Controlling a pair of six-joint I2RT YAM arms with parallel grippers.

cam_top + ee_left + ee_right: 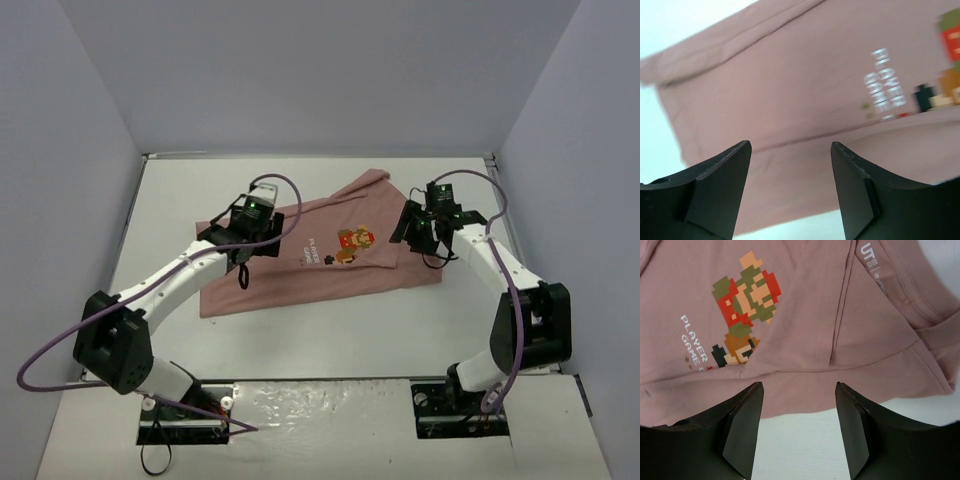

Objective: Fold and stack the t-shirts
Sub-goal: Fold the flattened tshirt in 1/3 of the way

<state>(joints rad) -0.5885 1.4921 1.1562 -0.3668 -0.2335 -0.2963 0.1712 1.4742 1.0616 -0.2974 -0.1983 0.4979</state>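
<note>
A dusty-pink t-shirt [320, 268] lies partly folded on the white table, with a pixel-figure chest graphic [352, 243] and white lettering facing up. My left gripper [250, 240] hovers over the shirt's left part, open. In the left wrist view the pink cloth [790, 90] shows between and beyond the spread fingers of the left gripper [791, 145], with nothing held. My right gripper [420, 238] stands at the shirt's right edge, open. In the right wrist view its gripper [799, 385] frames the hem of the shirt [805, 315] and bare table, and the collar label shows at the top.
The white table [330, 340] is boxed in by grey walls on the left, back and right. A folded sleeve or corner [365, 182] of the shirt points toward the back wall. Both arm bases sit at the near edge.
</note>
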